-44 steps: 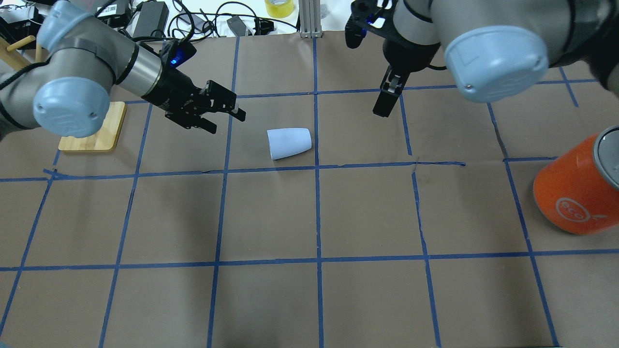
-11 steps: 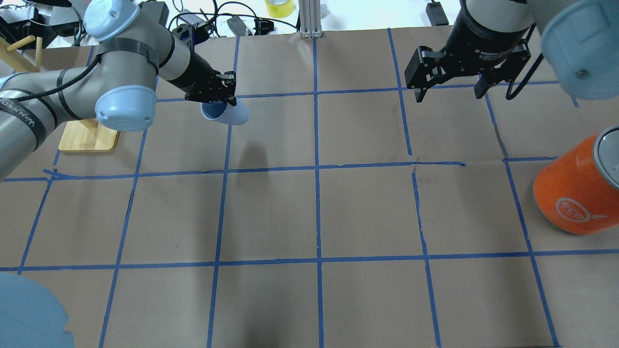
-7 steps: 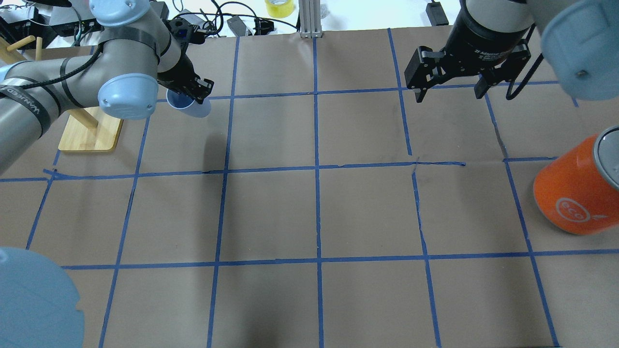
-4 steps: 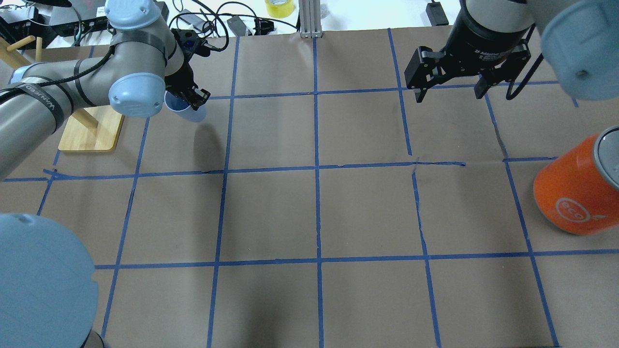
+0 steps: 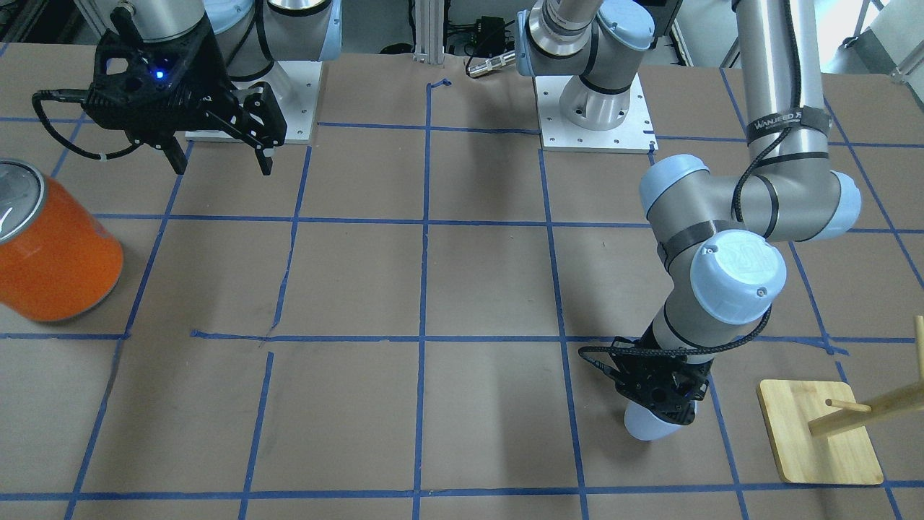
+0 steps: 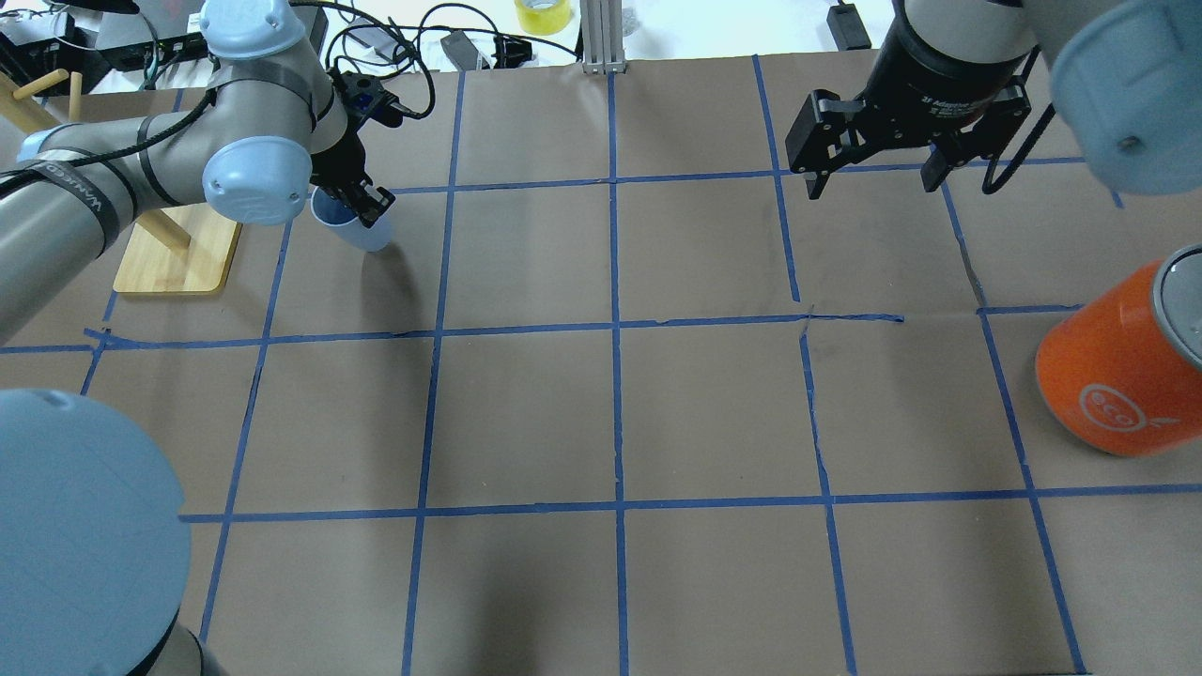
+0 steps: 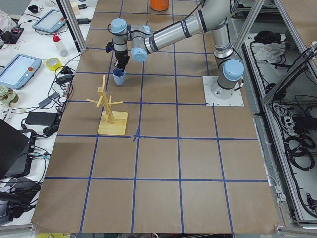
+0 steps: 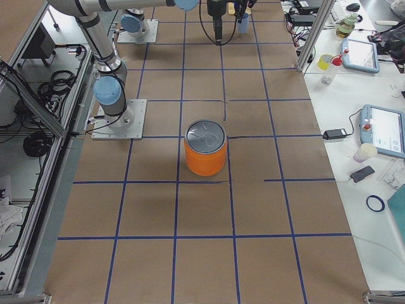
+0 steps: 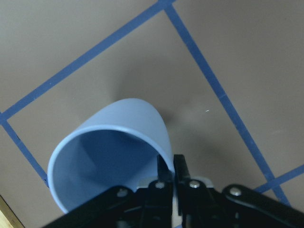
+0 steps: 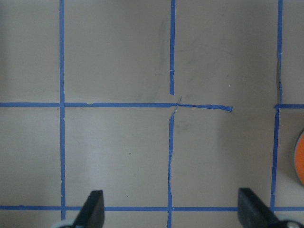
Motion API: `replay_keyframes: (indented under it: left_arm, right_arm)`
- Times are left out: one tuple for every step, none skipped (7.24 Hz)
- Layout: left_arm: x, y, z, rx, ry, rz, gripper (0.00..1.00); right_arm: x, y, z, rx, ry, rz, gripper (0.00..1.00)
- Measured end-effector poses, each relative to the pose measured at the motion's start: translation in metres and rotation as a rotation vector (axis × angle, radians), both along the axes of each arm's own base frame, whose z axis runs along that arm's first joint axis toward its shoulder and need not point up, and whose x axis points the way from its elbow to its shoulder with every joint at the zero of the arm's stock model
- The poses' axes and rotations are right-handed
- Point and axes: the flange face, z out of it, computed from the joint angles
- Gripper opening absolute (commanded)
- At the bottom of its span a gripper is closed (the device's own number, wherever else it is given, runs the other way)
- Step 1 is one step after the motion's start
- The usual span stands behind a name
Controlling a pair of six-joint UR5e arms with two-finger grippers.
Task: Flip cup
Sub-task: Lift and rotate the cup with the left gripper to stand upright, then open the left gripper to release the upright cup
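The pale light-blue cup (image 6: pixel 352 228) is mouth-up, slightly tilted, beside the wooden peg stand. My left gripper (image 6: pixel 364 202) is shut on its rim, one finger inside and one outside, as the left wrist view shows (image 9: pixel 171 166). The cup's blue inside (image 9: pixel 109 161) faces that camera. The cup's base (image 5: pixel 648 427) is at or just above the paper; I cannot tell if it touches. The cup also shows in the exterior left view (image 7: pixel 119 77). My right gripper (image 6: pixel 873 171) is open and empty, high over the far right of the table (image 5: pixel 216 155).
A large orange can (image 6: pixel 1117 366) with a silver top stands at the right edge (image 5: pixel 50 253). A wooden peg stand on a bamboo base (image 6: pixel 178 249) stands just left of the cup (image 5: pixel 819 440). Blue tape lines grid the brown paper.
The left gripper picked the lying cup up, carried it left and turned it from sideways to mouth-up, lowering it toward the table. The right gripper has stayed still over the last 1.5 s.
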Motion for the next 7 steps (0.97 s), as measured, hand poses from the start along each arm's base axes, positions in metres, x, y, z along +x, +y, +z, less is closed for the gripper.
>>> replay_keyframes:
  left_arm:
    - [0.001, 0.001, -0.002, 0.004, 0.000, 0.008, 0.79]
    - [0.001, 0.002, -0.003, 0.006, 0.003, 0.031, 0.93]
    - [0.001, 0.003, -0.002, 0.004, 0.006, 0.053, 0.98]
    - [0.001, 0.004, 0.003, 0.001, 0.006, 0.062, 1.00]
    - [0.001, 0.008, 0.013, 0.008, 0.004, 0.067, 1.00]
    - [-0.001, 0.015, 0.029, 0.024, 0.005, 0.079, 1.00]
    - [-0.006, 0.027, 0.051, 0.037, 0.008, 0.128, 1.00]
  right_arm:
    - [0.000, 0.000, 0.000, 0.001, 0.000, 0.000, 1.00]
    - [0.000, 0.000, -0.001, 0.002, 0.001, 0.000, 1.00]
    - [0.000, 0.000, -0.001, 0.003, 0.001, 0.000, 1.00]
    - [0.000, 0.000, -0.001, 0.003, 0.002, 0.000, 1.00]
    - [0.000, 0.000, -0.001, 0.003, 0.002, 0.000, 1.00]
    - [0.000, 0.000, -0.001, 0.003, 0.002, 0.000, 1.00]
    - [0.000, 0.000, -0.001, 0.003, 0.002, 0.000, 1.00]
